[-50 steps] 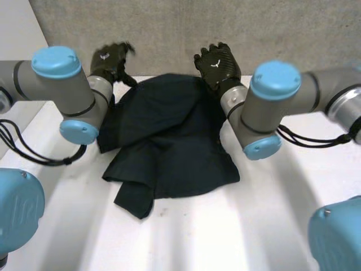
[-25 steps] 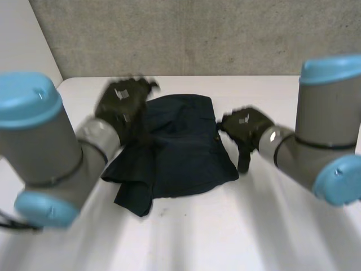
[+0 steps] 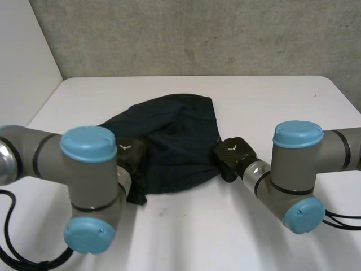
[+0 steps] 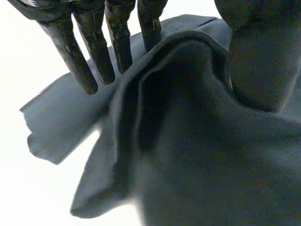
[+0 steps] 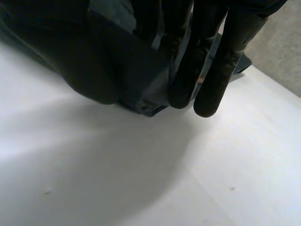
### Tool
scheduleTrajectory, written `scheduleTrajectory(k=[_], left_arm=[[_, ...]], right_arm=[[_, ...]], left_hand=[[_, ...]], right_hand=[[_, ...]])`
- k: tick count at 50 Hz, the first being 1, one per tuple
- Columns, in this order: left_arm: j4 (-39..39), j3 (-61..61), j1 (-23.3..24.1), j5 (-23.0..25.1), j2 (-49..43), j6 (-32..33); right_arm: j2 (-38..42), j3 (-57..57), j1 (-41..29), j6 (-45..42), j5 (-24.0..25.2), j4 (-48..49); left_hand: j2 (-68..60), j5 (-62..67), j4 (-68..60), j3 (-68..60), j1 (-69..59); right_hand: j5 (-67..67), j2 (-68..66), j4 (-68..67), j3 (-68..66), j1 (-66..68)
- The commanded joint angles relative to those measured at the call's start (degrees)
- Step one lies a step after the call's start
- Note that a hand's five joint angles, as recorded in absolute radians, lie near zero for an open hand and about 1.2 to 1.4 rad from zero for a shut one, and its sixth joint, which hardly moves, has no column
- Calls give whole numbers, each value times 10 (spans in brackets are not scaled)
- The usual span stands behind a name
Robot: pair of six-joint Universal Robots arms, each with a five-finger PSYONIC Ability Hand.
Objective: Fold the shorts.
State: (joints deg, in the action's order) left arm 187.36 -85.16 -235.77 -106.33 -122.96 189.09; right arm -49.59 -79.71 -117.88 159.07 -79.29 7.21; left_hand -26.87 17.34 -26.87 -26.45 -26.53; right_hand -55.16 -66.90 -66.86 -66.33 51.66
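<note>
Your left hand (image 3: 131,155) sits at the near left edge of the shorts (image 3: 172,132). In its wrist view the fingers (image 4: 120,40) reach out straight behind a raised ridge of the dark cloth while the thumb (image 4: 256,56) presses on the front of that ridge, so the hand pinches a fold of the shorts between them. Past the fingertips a flat flap of the cloth lies on the white table (image 3: 271,101).

Your right hand (image 3: 230,153) is at the near right edge of the shorts. Its wrist view shows the fingers (image 5: 214,70) straight and close together, with the cloth edge gathered against them and a dark mass closing in from the thumb side; the hand pinches that edge, and the bunched cloth hangs just above the table.

Between the two hands you see the shorts as a rumpled, rounded dark heap, lying across the middle of the table and reaching toward its far side. The left arm (image 3: 84,164) and right arm (image 3: 296,164) flank it on the near side. A grey wall (image 3: 197,34) stands behind the table.
</note>
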Motion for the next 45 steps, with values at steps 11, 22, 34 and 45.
scheduleTrajectory(k=[11,22,34,45], left_arm=[[6,-57,-101,15,80,84],[6,-140,-108,110,197,84],[7,-260,-95,222,244,82],[23,-281,-102,228,200,87]], right_arm=[[-74,-34,6,-52,-38,-19],[-117,-68,14,-67,-32,-53],[-134,-97,27,-62,-38,-55],[-184,-137,69,-65,-27,-55]], left_hand=[[3,-8,3,-1,0],[29,-33,29,24,25],[-34,29,-34,-38,-37],[3,-8,3,-1,0]], right_hand=[[-148,-131,-131,-137,283],[-148,-131,-131,-137,283],[-148,-131,-131,-137,283],[-148,-131,-131,-137,283]])
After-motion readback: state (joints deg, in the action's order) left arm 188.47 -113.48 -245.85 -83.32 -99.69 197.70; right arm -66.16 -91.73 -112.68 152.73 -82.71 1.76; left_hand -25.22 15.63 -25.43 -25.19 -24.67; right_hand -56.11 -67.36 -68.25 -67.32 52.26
